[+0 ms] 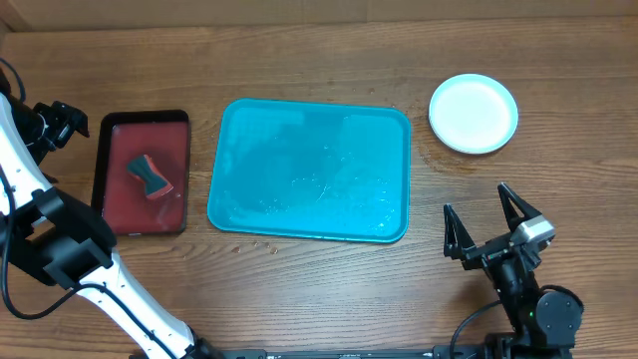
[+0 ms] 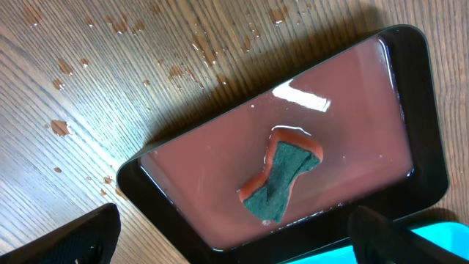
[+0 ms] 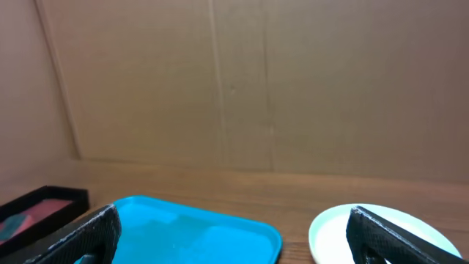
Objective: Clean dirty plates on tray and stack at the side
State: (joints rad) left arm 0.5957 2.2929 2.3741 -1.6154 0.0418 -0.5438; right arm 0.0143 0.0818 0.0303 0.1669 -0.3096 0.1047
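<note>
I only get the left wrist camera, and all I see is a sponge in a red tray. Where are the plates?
Observer: From overhead, a white plate sits on the table, off the far right corner of the blue tray. I cannot tell if more lie under it.
Operator: Is anything on the blue tray?
Observer: No plates, only wet streaks.
Operator: What is the other arm doing?
Observer: The right gripper is open and holds nothing, close to the tray's near right corner.
</note>
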